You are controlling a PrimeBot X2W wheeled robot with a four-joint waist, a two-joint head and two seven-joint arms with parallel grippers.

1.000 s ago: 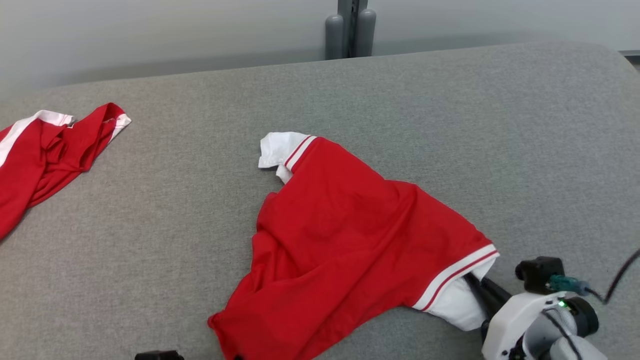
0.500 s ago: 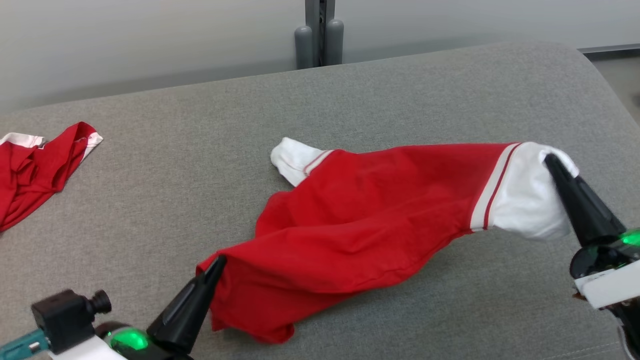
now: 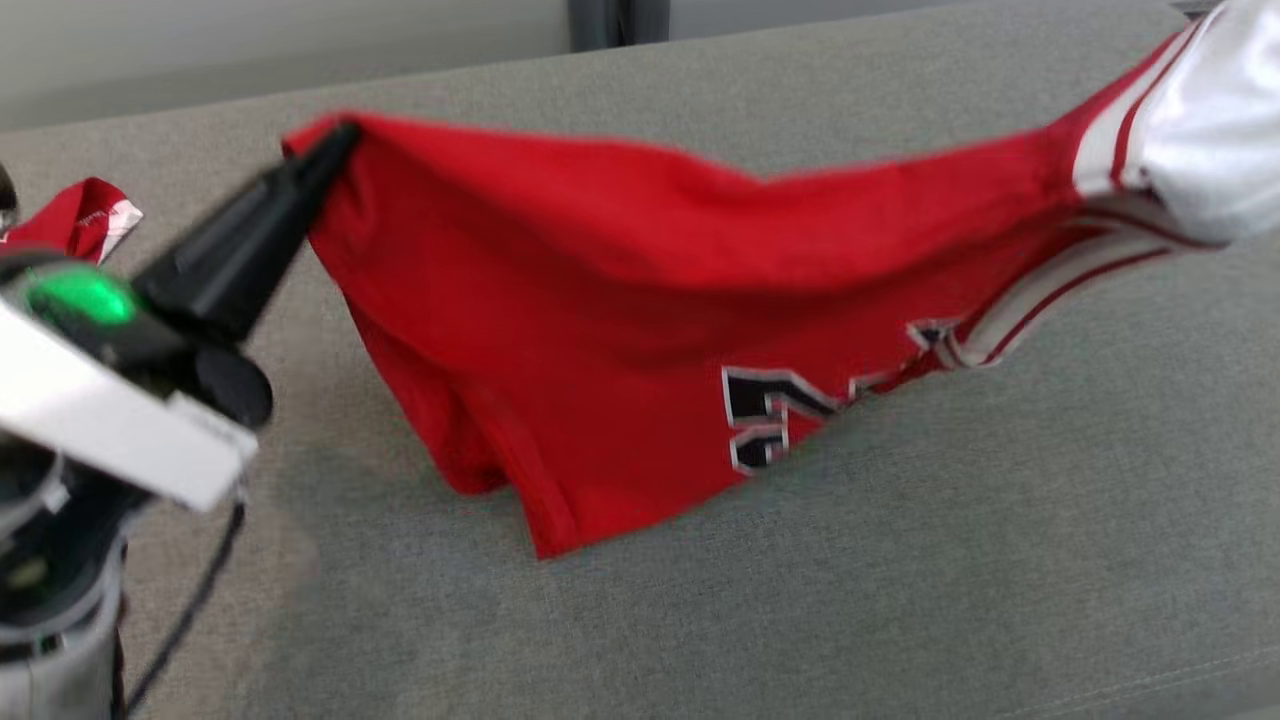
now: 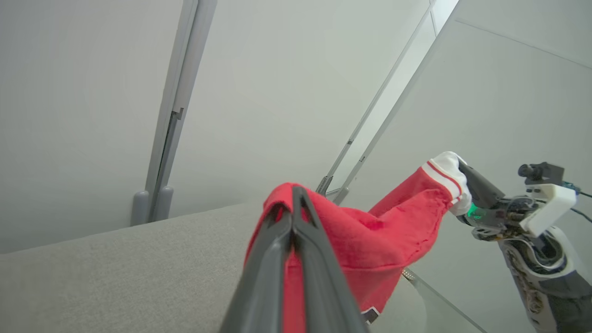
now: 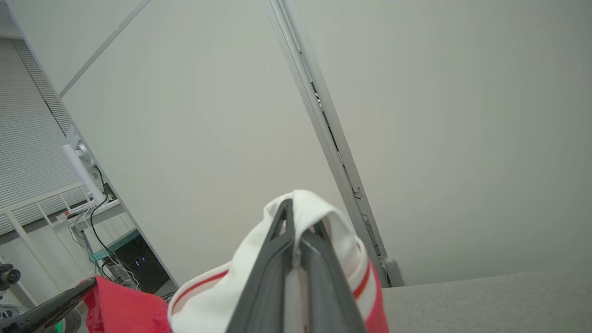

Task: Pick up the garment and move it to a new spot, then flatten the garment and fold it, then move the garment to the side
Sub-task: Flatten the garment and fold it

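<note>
A red garment (image 3: pixel 640 300) with white trim and dark lettering hangs stretched above the grey table (image 3: pixel 900 560), only its lower folds near the surface. My left gripper (image 3: pixel 335 140) is shut on its red corner at the upper left of the head view. In the left wrist view the fingers (image 4: pixel 296 208) pinch the red cloth (image 4: pixel 370 240). My right gripper (image 5: pixel 289 208) is shut on the white sleeve end (image 5: pixel 323 217). That white end (image 3: pixel 1210 140) shows at the head view's upper right. The right gripper (image 4: pixel 462 169) also appears in the left wrist view.
A second red and white garment (image 3: pixel 80 215) lies at the table's far left edge. A grey post (image 3: pixel 600 15) stands behind the table against a pale wall. A desk with cables (image 5: pixel 97 208) stands beyond, seen from the right wrist.
Both grippers have closed on the garment and lifted it off the table, spreading it between them. The head camera has shifted too.
</note>
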